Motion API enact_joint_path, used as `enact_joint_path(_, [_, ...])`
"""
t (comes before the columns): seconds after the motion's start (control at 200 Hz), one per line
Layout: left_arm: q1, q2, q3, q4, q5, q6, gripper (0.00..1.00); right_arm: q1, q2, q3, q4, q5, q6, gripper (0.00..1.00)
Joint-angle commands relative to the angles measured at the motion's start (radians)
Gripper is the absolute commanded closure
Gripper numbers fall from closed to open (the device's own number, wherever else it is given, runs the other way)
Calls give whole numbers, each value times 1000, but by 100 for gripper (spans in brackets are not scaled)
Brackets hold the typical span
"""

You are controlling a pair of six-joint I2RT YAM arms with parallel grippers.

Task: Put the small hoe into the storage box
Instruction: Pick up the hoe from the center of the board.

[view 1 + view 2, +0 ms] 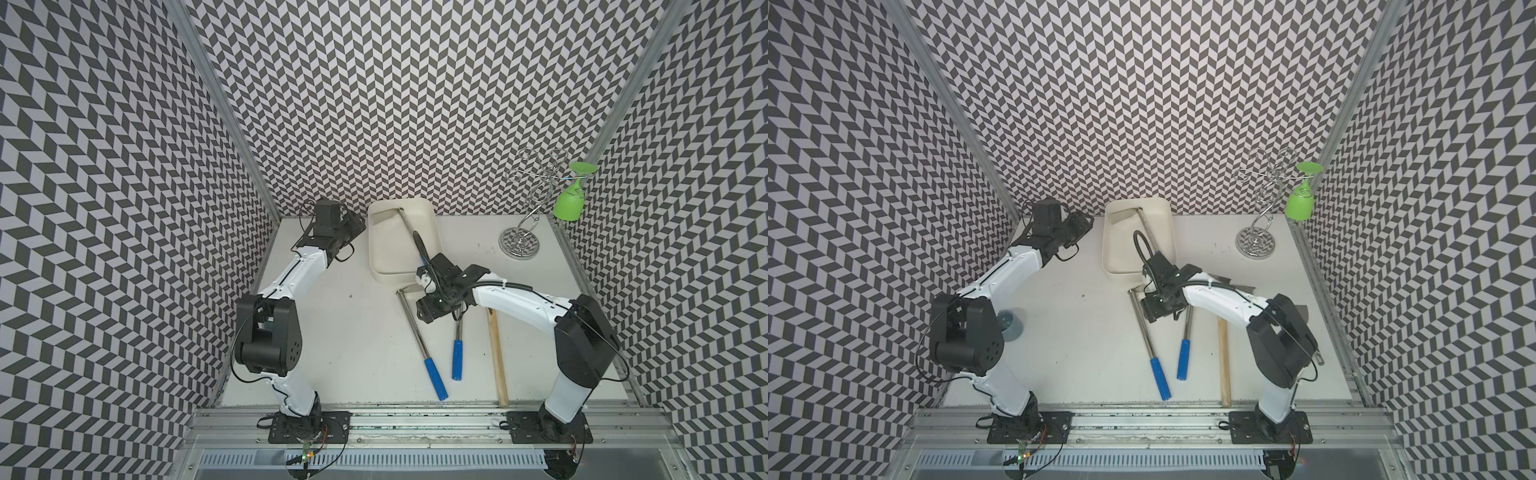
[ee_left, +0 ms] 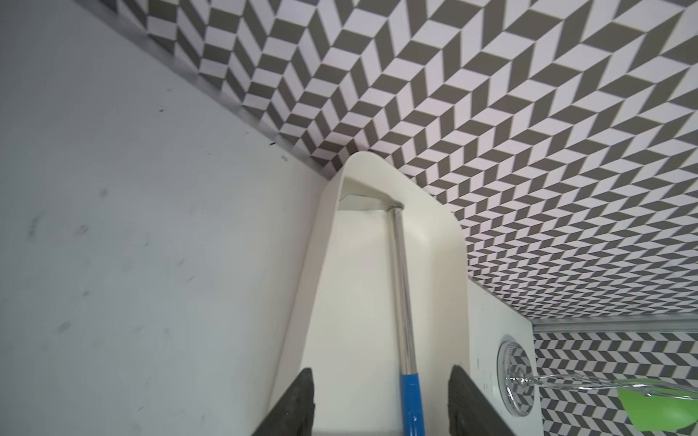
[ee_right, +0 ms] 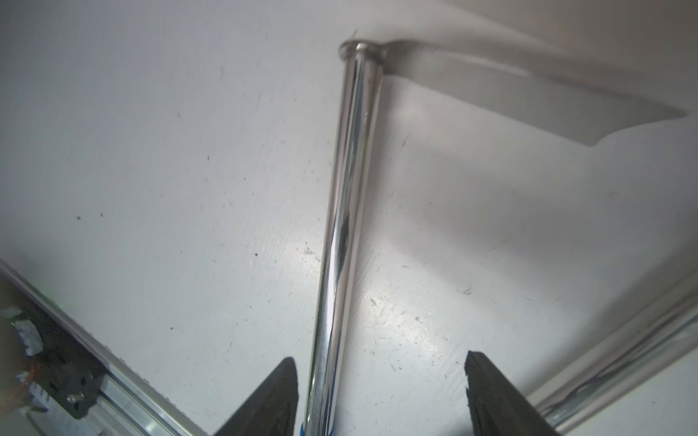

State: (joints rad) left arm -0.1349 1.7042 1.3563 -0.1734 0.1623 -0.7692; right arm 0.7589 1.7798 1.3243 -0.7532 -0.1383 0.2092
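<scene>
Cream storage box (image 1: pixel 390 249), small hoe (image 1: pixel 407 224) lying inside

Top left view: head of the blue-handled tool (image 1: pixel 457 359) nearest the right arm (image 1: pixel 519 297) is hidden beneath it, as is most of the hoe (image 1: pixel 408 226) handle. Left wrist view: green glass (image 2: pixel 657 409) is cropped by the frame edge. Right wrist view: blade (image 3: pixel 528 94) is blurred.

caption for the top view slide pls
Seen from above: the storage box holds one hoe while the right arm bends over a blue-handled tool on the table.
</scene>
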Motion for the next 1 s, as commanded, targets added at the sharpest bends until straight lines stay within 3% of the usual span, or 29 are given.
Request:
enact_joint_path(0.0, [32,-98,-48,19,11,31,43,19,6,3,10,42,-10,33])
enact_joint_path(0.355, [105,-183,-205,12,43,50,43,90,120,59,32,57,-10,36])
enact_joint_path(0.716, [115,-182,-221,11,54,57,44,108,242,160,21,102,-9,40])
enact_joint_path(0.996, [118,-177,-235,18,60,55,44,108,289,172,31,130,-1,49])
